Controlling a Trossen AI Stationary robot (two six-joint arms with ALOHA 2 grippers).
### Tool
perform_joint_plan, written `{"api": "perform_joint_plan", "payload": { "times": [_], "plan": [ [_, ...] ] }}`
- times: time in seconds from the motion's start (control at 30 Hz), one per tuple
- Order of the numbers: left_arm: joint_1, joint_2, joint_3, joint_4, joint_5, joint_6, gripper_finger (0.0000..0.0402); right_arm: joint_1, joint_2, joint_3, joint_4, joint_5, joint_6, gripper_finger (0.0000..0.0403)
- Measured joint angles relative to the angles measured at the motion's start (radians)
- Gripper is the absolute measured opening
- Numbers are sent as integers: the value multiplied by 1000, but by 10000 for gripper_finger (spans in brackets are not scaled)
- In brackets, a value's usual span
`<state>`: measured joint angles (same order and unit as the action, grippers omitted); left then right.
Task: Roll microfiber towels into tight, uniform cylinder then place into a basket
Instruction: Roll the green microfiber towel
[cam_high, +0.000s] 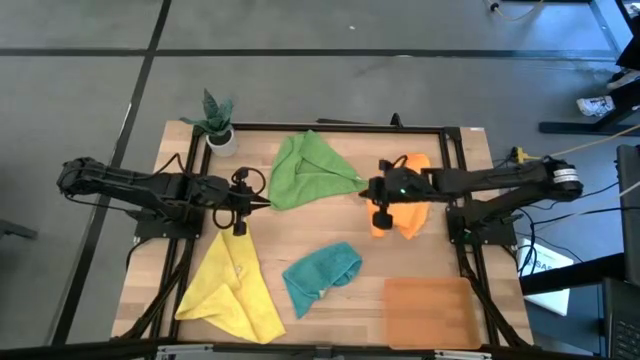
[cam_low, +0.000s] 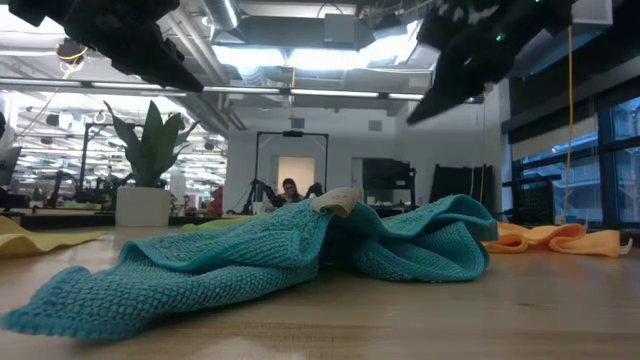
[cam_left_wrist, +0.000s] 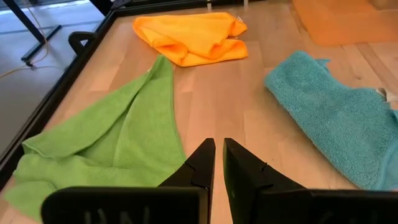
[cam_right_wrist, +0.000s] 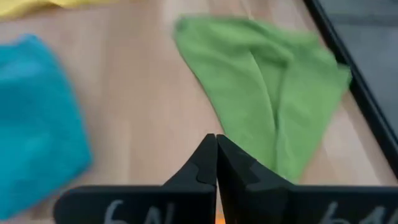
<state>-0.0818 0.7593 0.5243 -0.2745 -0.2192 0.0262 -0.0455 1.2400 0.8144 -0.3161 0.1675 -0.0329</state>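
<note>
I take the green towel (cam_high: 305, 170) as my landmark; it lies spread and unrolled at the far middle of the table (cam_high: 330, 315). Nearest me, on the front edge, the basket (cam_high: 430, 310) sits empty to the front right of it, the teal towel (cam_high: 322, 275) lies crumpled directly in front of it, and the yellow towel (cam_high: 232, 290) lies to its front left. Farther back, the left gripper (cam_high: 240, 208) hangs just off its left edge, jaws almost closed with only a thin slit between them, holding nothing. The right gripper (cam_high: 368, 188) sits at its right corner, jaws fully closed, above the cloth as far as I can judge; whether it pinches the corner I cannot tell. The orange towel (cam_high: 408, 205) lies beyond, under the right arm. I judge rolling has not begun. The next move requires flattening the green towel, then gripping one edge with both grippers.
</note>
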Motion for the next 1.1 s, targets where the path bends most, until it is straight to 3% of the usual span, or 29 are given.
{"api": "perform_joint_plan", "payload": {
  "times": [0.13,0.37,0.47,0.6,0.8,0.93,1.1],
  "plan": [
    [0,0,0,0,0,-1,25,-42,37,37,-114,-1,2,15],
    [0,0,0,-1,0,1,25,-68,48,64,-83,-3,21,58],
    [0,0,0,-1,0,0,25,-74,68,67,-14,-6,27,84],
    [0,0,0,-1,0,0,25,-74,128,67,101,-39,-87,113],
    [0,0,0,-1,0,0,25,-82,266,74,408,-58,-158,127],
    [0,0,0,-1,0,0,25,-97,402,170,426,-56,-225,124],
    [0,0,0,-1,0,-27,25,-130,566,385,342,-56,-210,124]
  ]
}}
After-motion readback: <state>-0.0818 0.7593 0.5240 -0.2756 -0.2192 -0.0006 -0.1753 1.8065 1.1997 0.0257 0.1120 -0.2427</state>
